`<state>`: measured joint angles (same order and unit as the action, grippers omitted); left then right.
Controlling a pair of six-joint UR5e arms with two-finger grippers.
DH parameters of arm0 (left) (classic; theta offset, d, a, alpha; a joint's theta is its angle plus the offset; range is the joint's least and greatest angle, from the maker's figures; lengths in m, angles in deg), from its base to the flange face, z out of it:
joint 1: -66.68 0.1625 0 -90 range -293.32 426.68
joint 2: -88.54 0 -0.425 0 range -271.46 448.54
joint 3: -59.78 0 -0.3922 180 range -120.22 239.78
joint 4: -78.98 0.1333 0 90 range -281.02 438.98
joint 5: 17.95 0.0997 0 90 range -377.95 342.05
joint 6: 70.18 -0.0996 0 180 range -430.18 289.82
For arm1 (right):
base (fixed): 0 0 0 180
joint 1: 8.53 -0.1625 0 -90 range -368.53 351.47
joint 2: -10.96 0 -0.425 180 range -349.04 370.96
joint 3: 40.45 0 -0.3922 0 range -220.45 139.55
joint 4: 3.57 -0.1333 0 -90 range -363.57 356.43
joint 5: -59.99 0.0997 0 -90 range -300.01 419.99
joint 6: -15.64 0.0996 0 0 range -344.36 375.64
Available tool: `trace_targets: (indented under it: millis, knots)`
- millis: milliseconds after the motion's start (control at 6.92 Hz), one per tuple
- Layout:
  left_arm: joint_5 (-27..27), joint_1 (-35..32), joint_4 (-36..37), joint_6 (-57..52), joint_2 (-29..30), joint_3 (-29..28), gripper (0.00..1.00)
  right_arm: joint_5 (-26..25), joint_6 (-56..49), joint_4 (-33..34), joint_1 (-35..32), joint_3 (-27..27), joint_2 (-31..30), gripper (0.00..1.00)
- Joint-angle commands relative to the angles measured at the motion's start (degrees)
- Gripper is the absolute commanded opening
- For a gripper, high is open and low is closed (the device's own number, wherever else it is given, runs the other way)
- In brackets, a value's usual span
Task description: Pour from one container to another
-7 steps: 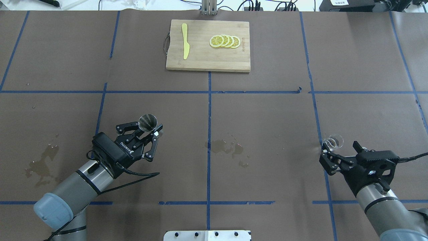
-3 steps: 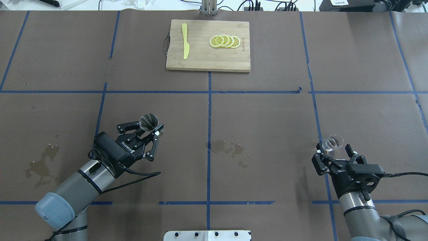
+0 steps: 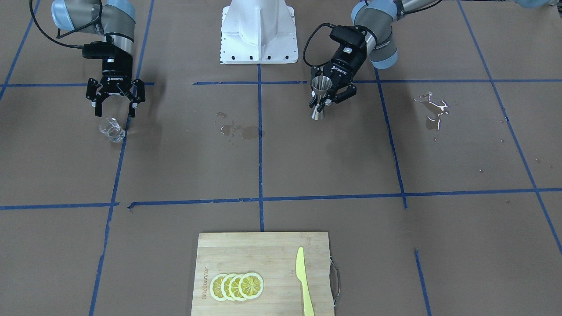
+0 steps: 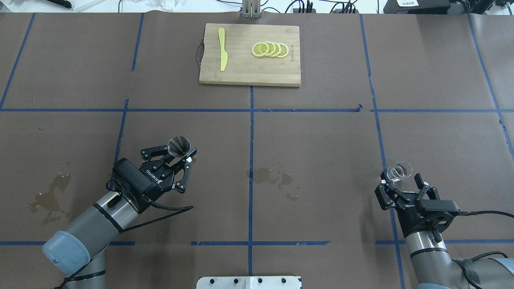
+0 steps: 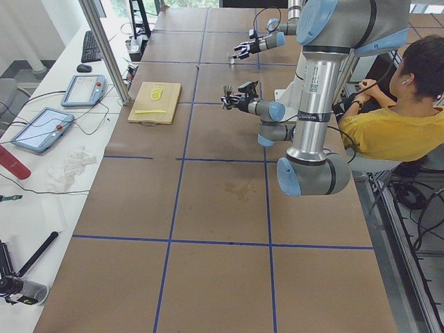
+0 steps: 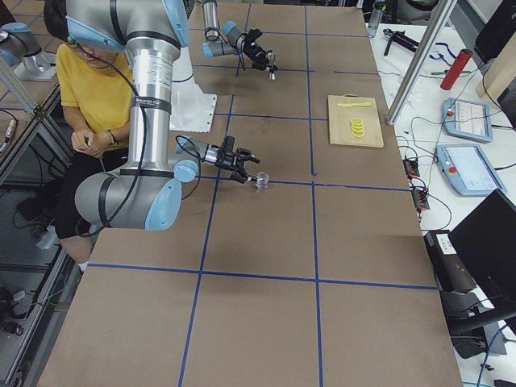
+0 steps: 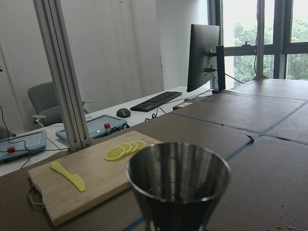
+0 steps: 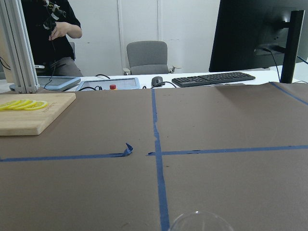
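Glass cup (image 4: 399, 170) stands on the tabletop (image 4: 321, 140) on the robot's right side, right by a blue tape line (image 4: 380, 136). You can see the right gripper (image 4: 400, 179) just behind it, its jaws wide open and holding nothing. Well apart, on the left side, the left gripper (image 4: 179, 155) has its jaws closed on the thin middle of the steel jigger (image 4: 178, 144), which is upright with its mouth up. You can spot wet puddles (image 4: 265, 175) between them, and lemon slices (image 4: 270, 49) and a yellow knife (image 4: 222, 49) on the wooden cutting board (image 4: 245, 72).
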<state>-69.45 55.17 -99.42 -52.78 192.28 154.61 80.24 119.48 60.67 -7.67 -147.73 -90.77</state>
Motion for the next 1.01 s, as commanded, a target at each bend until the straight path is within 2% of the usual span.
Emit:
trace_targets:
  millis: [0,434,723,867]
  knots:
    - [0.09,0.0,-0.02,0.0,0.15,0.01,0.0,-0.38,0.14,0.01,0.02,1.37,0.04,1.0]
    - [0.18,0.0,0.07,0.0,0.23,-0.08,0.0,-0.04,-0.04,-0.17,0.19,3.22,0.21,1.0]
    - [0.35,0.0,0.16,0.0,0.24,-0.17,0.0,0.14,-0.39,-0.17,-0.24,8.81,5.55,1.0]
    - [0.35,0.0,0.16,0.0,0.23,-0.17,0.0,0.23,-0.48,-0.25,-0.33,8.84,5.31,1.0]
